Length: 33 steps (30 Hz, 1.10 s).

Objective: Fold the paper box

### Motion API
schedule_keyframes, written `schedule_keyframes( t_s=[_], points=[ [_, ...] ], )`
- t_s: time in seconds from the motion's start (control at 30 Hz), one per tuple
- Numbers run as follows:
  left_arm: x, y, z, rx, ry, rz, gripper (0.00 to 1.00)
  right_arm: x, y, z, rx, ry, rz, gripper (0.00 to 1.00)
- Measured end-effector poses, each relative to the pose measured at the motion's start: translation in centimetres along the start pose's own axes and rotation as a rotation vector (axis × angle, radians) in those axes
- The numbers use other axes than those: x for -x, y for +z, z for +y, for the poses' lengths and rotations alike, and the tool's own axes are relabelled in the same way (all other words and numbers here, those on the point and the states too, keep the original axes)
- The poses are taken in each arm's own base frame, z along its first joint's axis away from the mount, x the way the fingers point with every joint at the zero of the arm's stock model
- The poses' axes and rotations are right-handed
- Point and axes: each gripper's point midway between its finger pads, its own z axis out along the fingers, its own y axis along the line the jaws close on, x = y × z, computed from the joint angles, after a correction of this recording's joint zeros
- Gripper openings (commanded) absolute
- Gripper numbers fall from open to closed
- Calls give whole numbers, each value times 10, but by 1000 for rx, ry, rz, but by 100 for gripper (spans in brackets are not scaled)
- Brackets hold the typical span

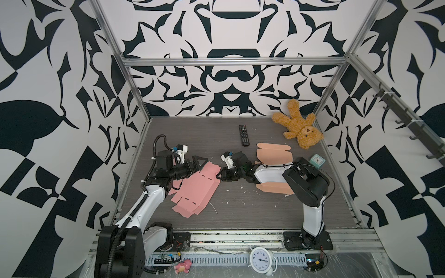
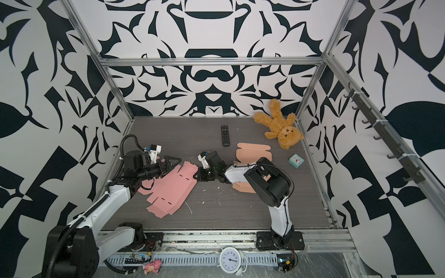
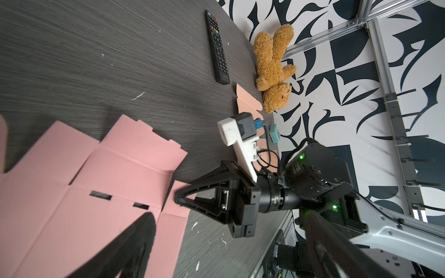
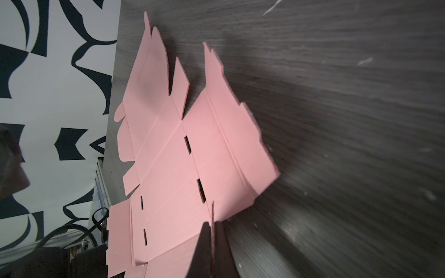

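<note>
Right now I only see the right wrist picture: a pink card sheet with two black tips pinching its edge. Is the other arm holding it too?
Observer: No. The left gripper hangs wide open at the pink sheet's left side, gripping nothing.
Visitor: Is that the only sheet?
Observer: No. A peach sheet lies partly hidden beneath the right arm.
Visitor: Anything else around?
Observer: A remote, a teddy bear and a small teal clock, none touching the pink sheet.
</note>
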Motion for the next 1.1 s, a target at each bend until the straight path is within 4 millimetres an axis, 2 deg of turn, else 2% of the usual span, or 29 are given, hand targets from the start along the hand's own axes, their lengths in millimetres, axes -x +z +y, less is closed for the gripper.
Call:
schedule_keyframes(
  t_s=[0.3, 0.53, 0.67, 0.77, 0.93, 1.1],
  points=[
    [-10, -3, 24, 119, 19, 15, 99, 20, -41, -38, -86, -28, 56, 4],
    [-17, -6, 43, 207, 27, 26, 99, 50, -45, -40, -90, -118, 132, 8],
    [-22, -6, 51, 233, 22, 37, 99, 51, -46, -48, -93, -123, 171, 10],
    [-26, -5, 60, 257, 14, 51, 99, 46, -47, -54, -106, -109, 196, 17],
    [-33, -2, 74, 290, -12, 76, 99, 44, -52, -59, -139, -96, 201, 37],
    [-40, -1, 85, 318, -30, 89, 100, 46, -71, -48, -166, -92, 156, 56]
  ],
)
